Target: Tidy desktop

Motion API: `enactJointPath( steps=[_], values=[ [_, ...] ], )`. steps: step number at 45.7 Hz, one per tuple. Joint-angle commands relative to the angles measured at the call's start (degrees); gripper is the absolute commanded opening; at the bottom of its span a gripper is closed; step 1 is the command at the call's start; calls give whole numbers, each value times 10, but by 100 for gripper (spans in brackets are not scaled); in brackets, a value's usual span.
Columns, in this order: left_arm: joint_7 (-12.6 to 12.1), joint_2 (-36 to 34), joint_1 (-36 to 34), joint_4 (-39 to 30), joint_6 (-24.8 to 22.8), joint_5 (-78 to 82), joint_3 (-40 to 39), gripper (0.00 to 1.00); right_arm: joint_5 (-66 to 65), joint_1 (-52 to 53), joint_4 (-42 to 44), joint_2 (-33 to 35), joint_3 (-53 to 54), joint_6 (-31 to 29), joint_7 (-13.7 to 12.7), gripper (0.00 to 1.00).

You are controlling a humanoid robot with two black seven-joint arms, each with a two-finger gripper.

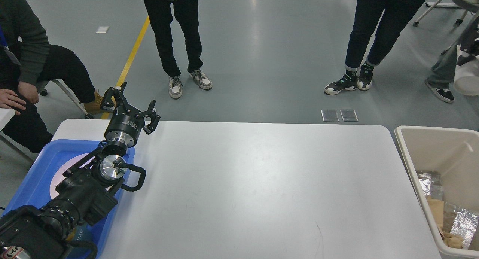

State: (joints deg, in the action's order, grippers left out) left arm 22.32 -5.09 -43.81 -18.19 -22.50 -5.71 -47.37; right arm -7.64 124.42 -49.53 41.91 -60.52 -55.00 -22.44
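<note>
**A robot test floor in an industrial hall**

The smooth grey painted floor [262,45] carries a yellow lane line [131,53], as in a workshop or lab. A white counter [262,191] stands in the open, with a blue tray [33,176] and a beige bin [430,139] at its ends. Several onlookers in street shoes [174,87] stand around it, and one person sits on a chair [63,90].

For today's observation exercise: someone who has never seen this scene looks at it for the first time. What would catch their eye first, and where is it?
The black left arm, rising over the blue tray at lower left, with its left gripper open above the table's far left corner. Next, the broad white desktop filling the middle, and the beige bin at its right edge holding foil and brown scraps. At the far right edge a white cup hangs in the air.
</note>
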Motion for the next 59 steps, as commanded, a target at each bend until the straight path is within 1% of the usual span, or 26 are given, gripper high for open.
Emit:
enactJointPath(
  steps=[1, 6, 10, 20, 26, 30, 34, 38, 43, 48, 55, 59],
  values=[
    [0, 1, 0, 0, 0, 0, 0, 96, -43, -26, 35, 19, 1, 0, -1, 54],
    [0, 0, 0, 0, 0, 0, 0, 96, -84, -87, 76, 25, 0, 0, 0, 54],
    [0, 0, 0, 0, 0, 0, 0, 96, -116, -158, 109, 32, 4, 0, 1, 54],
    [0, 1, 0, 0, 0, 0, 0, 96, -125, -371, 163, 21, 11, 165, 4, 54],
    [0, 0, 0, 0, 0, 0, 0, 96, -125, -509, 169, -28, 11, 285, 5, 54],
    [0, 0, 0, 0, 0, 0, 0, 96, -125, -578, 171, -53, 13, 355, 6, 54],
    [0, 0, 0, 0, 0, 0, 0, 96, -125, -628, 172, -79, 13, 402, 6, 54],
    [0, 0, 0, 0, -1, 0, 0, 96, -126, -671, 179, -100, 13, 430, 6, 54],
    [0, 0, 0, 0, 0, 0, 0, 96, -126, -734, 223, -138, 14, 455, 6, 53],
    [0, 0, 0, 0, 0, 0, 0, 96, -126, -781, 265, -163, 30, 461, 6, 53],
    [0, 0, 0, 0, 0, 0, 0, 96, -134, -822, 291, -195, 56, 466, 7, 53],
    [0, 0, 0, 0, 0, 0, 0, 96, -144, -828, 296, -200, 69, 473, 7, 53]
  ],
)
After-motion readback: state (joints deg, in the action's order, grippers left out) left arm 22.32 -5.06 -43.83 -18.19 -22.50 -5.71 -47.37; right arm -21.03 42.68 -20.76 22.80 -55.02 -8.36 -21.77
